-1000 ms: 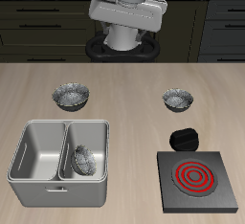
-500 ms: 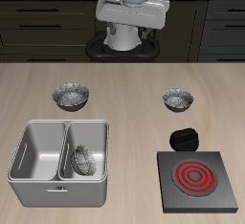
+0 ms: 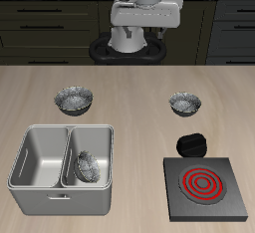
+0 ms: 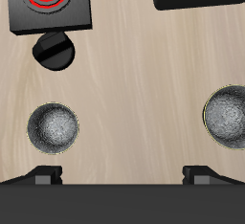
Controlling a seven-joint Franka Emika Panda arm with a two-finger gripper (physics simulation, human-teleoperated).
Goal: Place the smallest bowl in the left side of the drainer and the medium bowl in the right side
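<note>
Overhead, the released gripper hangs high. It should centre above the likely medium bowl, right of frame centre, descend straight and pinch its rim, bound for the drainer.

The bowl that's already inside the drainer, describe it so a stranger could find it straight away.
Find the grey two-compartment drainer near the table's front edge. The bowl leans tilted in the compartment nearer the black stove. It is the only bowl not sitting upright on the bare table.

You see speckled grey bowls; a pale grey drainer; a black stove with red coil.
</note>
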